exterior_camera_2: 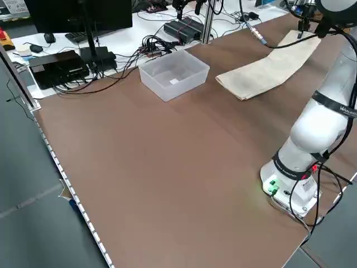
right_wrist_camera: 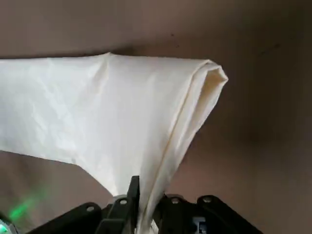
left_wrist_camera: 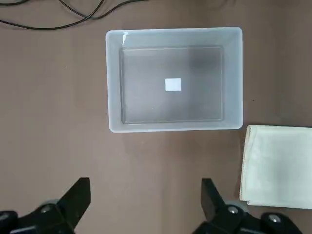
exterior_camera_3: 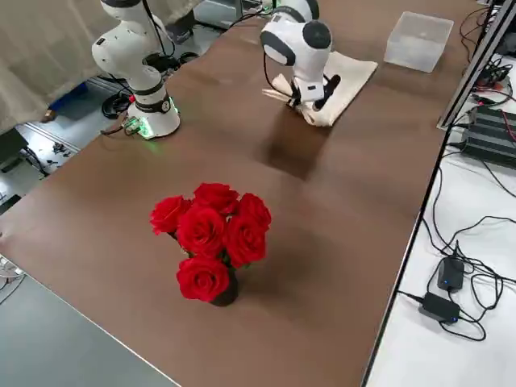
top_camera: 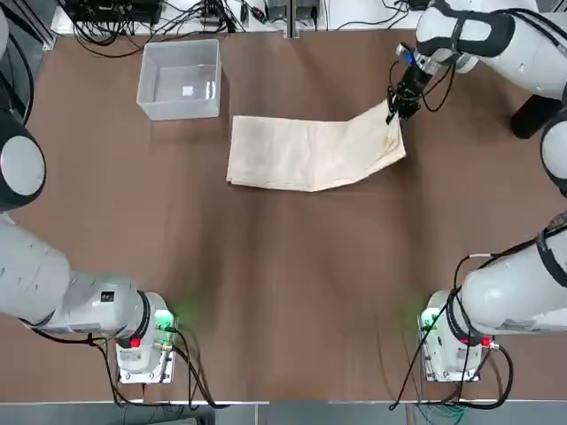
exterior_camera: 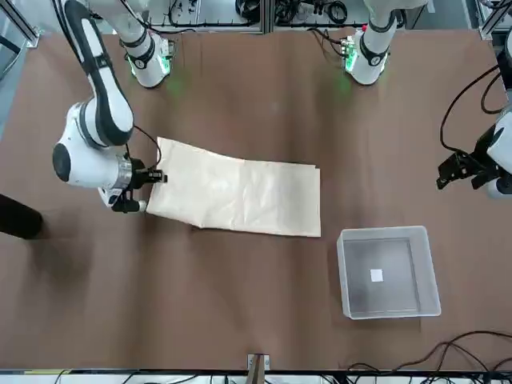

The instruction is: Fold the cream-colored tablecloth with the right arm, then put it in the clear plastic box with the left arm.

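Cream cloth is mid-fold: nearest the bases, the left gripper [left_wrist_camera: 145,207] hangs wide open and empty, farther out the right gripper [top_camera: 396,108] is clamped on the cream-colored tablecloth [top_camera: 306,152], lifting its end, and the clear plastic box [top_camera: 180,108] beyond stays unfilled.

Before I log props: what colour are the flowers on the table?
Red roses, a plain bunch; right side view shows them best.

My brown worktop [top_camera: 283,292] spreads wide. Red roses [exterior_camera_3: 211,236] stand on it. Black cables [exterior_camera_2: 111,58] clutter a white bench [exterior_camera_2: 145,25] alongside.
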